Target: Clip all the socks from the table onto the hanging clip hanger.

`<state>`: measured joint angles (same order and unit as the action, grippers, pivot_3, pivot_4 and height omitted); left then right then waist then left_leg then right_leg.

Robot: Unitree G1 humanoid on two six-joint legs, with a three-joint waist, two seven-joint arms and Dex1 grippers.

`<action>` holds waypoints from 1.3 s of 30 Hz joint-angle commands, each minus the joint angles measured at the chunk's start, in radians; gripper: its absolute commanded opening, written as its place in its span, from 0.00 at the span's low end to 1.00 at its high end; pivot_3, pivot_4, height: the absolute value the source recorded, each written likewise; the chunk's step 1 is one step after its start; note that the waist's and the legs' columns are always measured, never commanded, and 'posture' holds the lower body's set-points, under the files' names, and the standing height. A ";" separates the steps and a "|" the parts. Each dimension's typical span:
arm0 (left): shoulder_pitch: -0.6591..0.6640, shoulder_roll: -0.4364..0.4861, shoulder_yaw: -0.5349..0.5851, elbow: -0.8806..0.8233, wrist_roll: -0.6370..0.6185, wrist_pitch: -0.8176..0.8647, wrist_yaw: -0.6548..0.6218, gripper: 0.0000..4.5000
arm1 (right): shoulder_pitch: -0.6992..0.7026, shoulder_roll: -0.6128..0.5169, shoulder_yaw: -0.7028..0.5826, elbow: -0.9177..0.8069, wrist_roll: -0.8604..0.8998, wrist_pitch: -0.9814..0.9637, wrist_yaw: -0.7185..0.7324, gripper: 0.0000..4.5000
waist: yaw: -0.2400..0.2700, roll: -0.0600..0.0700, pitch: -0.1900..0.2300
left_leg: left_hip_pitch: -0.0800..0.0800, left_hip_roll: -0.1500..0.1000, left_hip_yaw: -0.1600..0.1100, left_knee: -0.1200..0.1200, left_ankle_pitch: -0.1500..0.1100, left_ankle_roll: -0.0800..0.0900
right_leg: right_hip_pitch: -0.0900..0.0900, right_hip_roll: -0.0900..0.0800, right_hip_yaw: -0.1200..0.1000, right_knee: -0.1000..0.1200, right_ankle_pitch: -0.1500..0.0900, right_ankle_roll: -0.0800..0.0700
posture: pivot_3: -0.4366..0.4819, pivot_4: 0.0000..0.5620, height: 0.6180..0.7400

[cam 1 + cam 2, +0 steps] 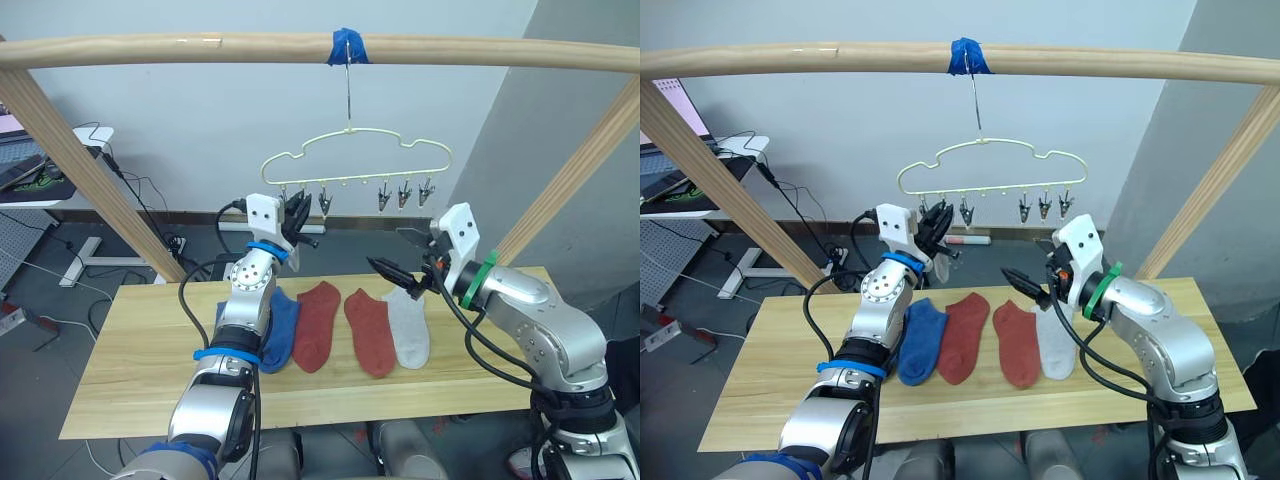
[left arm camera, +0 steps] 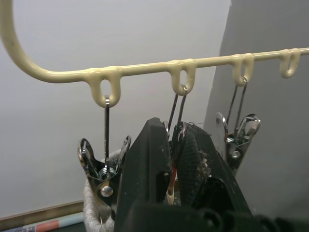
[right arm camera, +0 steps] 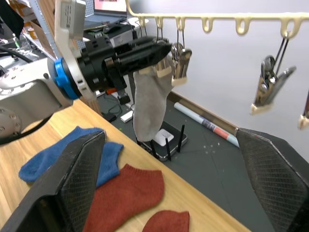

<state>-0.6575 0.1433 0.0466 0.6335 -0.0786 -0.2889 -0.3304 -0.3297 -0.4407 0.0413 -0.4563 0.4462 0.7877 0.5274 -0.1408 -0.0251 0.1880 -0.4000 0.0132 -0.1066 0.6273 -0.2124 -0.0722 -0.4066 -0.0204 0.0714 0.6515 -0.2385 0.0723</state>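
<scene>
The pale yellow clip hanger hangs by its hook from the wooden pole. My left gripper is raised to its left end, shut on the second clip. A light grey sock hangs just beside that gripper, under the left clips. My right gripper hovers open and empty over the table, below the three right clips. Flat on the table lie blue socks, two rust red socks and a grey sock.
The round wooden pole frame spans the scene, its slanted legs at both table ends. Blue tape holds the hook. Cables and a desk sit behind on the left.
</scene>
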 commanded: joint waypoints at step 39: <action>0.146 0.276 0.119 -0.830 -0.564 1.259 -0.155 0.05 | -0.201 0.042 0.207 1.348 -0.556 -0.841 0.140 0.00 | 0.003 0.001 0.000 | 0.007 0.000 0.000 0.002 0.000 0.000 | 0.002 0.001 0.001 0.009 -0.001 -0.002 | 0.40 0.24 1.00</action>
<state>-0.5089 0.4132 0.1639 -0.1745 -0.6254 0.9645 -0.4734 -0.5572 -0.3797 0.2565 0.9067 -0.0971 -0.0591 0.6530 -0.1374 -0.0239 0.1883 -0.3930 0.0135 -0.1066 0.6290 -0.2119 -0.0723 -0.4042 -0.0194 0.0728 0.6606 -0.2393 0.0702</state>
